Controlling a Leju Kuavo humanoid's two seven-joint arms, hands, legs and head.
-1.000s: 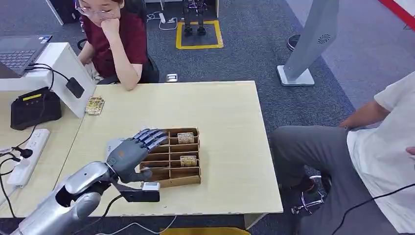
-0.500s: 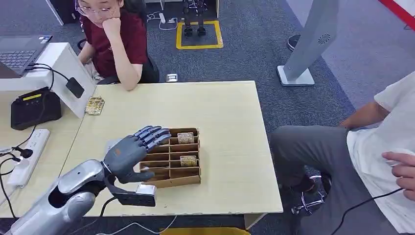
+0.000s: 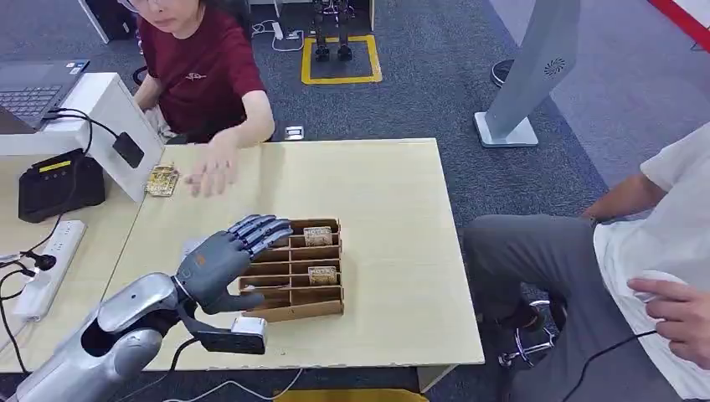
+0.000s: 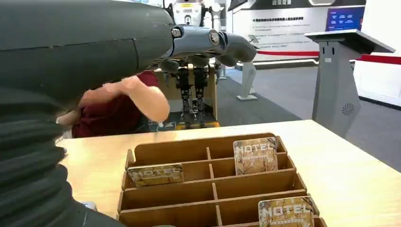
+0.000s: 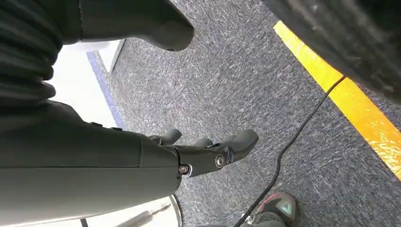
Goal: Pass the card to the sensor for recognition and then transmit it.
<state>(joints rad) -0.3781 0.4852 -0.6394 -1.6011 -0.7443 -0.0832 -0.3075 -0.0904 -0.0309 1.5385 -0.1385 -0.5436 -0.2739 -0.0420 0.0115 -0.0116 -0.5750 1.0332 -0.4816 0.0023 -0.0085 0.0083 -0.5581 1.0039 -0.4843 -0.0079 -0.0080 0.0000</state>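
- Left arm (image 3: 117,331): silver shell, dark opening at the joint, black cable beneath.
- Left hand (image 3: 219,264): grey palm, bluish-grey fingers.
- Right hand (image 5: 142,161): dark grey, ribbed cover, silver screws on the fingers.

Left hand (image 3: 224,261) hovers over left end of card rack (image 3: 295,270). Tabletop (image 3: 377,201) upper centre, right: bare. Person's hand (image 3: 211,173) blocks upper left, beside sensor stand (image 3: 113,117).
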